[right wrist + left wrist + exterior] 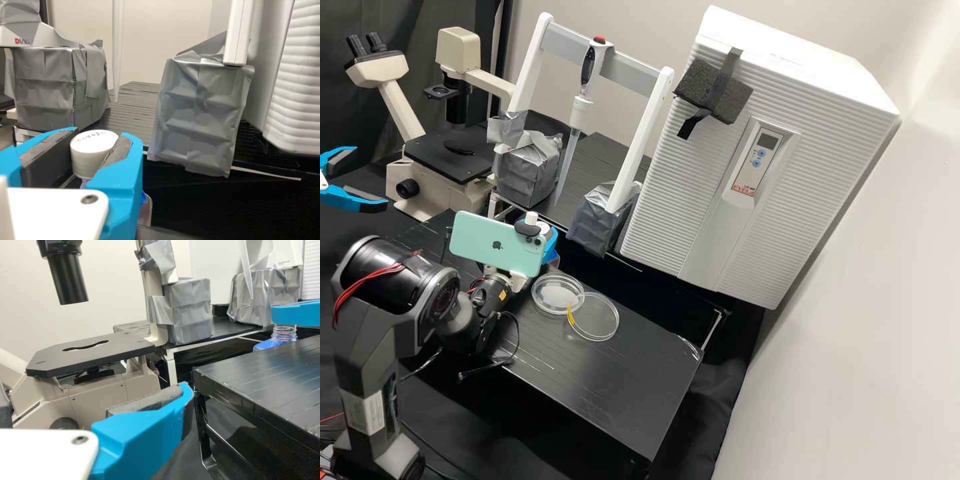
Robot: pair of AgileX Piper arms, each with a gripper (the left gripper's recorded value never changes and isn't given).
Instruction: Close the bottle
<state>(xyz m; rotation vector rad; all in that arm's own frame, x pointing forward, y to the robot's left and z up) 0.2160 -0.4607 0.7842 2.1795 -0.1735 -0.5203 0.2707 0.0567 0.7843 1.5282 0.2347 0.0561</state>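
Note:
A small white cap (pixel 93 150) sits between the two blue fingers of my right gripper (pixel 95 144), which is shut on it. In the high view this cap (pixel 531 218) peeks over a phone at the left end of the black platform, with the right gripper (pixel 549 244) just behind it. The clear bottle's neck (pixel 283 333) stands right under the cap in the right gripper. My left gripper (pixel 367 177) hangs open and empty at the far left, beside the microscope, well apart from the bottle.
A mint-green phone (pixel 497 244) is mounted on the right arm, by its gripper. Two clear petri dishes (pixel 576 305) lie on the black platform (pixel 620 380). A microscope (pixel 433 160), a pipette (pixel 583 100) on its taped stand and a big white machine (pixel 753 153) line the back.

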